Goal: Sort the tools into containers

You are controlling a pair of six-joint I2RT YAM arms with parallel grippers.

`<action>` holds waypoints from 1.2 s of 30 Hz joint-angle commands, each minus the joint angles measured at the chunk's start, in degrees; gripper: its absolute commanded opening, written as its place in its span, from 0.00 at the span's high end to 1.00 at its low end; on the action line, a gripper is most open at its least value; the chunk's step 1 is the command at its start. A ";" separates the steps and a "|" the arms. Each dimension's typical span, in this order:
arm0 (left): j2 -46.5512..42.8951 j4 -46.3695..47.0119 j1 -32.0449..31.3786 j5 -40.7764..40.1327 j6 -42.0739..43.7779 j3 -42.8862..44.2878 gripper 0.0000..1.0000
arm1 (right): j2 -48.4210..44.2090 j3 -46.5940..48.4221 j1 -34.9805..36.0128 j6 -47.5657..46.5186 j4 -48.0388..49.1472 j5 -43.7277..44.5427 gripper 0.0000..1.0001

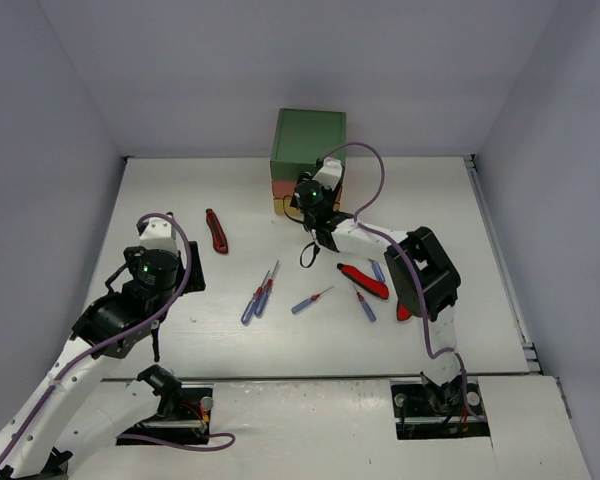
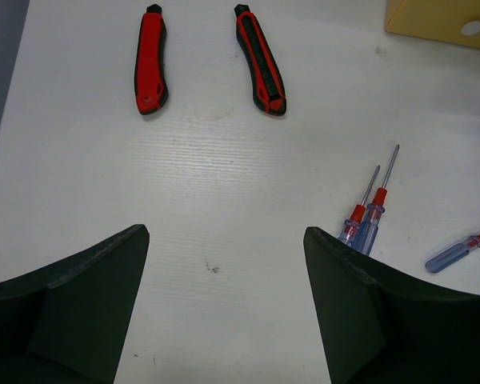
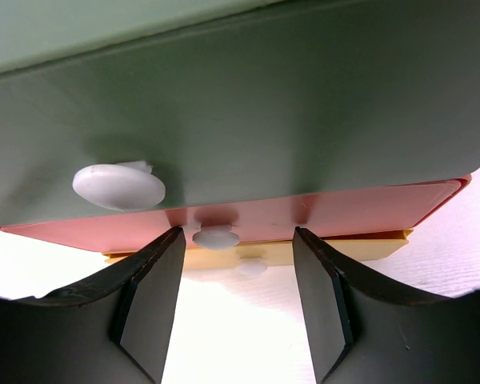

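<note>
- Opening the orange-red drawer (image 3: pixel 320 212): right gripper (image 3: pixel 236 244) spread wide, white knob (image 3: pixel 216 238) between its fingertips, not yet pinched.
- Next, probably: close on knob, pull straight back.
- Left gripper (image 2: pixel 224 272) open, empty; screwdrivers (image 2: pixel 368 220) on the table far below, beyond its right finger.

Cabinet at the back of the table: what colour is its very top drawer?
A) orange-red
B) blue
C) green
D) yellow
C: in the view from above, the green drawer sits on top, and the orange-red drawer peeks out just under it.
</note>
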 commanded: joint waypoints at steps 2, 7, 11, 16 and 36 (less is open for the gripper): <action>-0.24 2.21 0.38 -0.19 -0.80 0.49 0.25 | -1.16 3.49 -1.50 0.93 3.52 1.47 0.52; -0.90 2.20 0.38 -0.20 -0.50 0.06 0.25 | -1.25 3.75 -1.58 1.11 3.52 1.25 0.61; -1.09 2.26 0.38 -0.14 -0.28 -0.18 0.25 | -1.51 3.48 -1.44 1.08 3.61 1.09 0.69; -1.36 2.18 0.38 0.22 -0.13 -0.50 0.25 | -1.78 2.88 -0.84 0.70 3.73 1.61 0.85; -2.70 1.85 0.47 1.42 0.04 -0.41 0.25 | -12.67 -16.31 7.32 6.53 4.58 7.22 0.95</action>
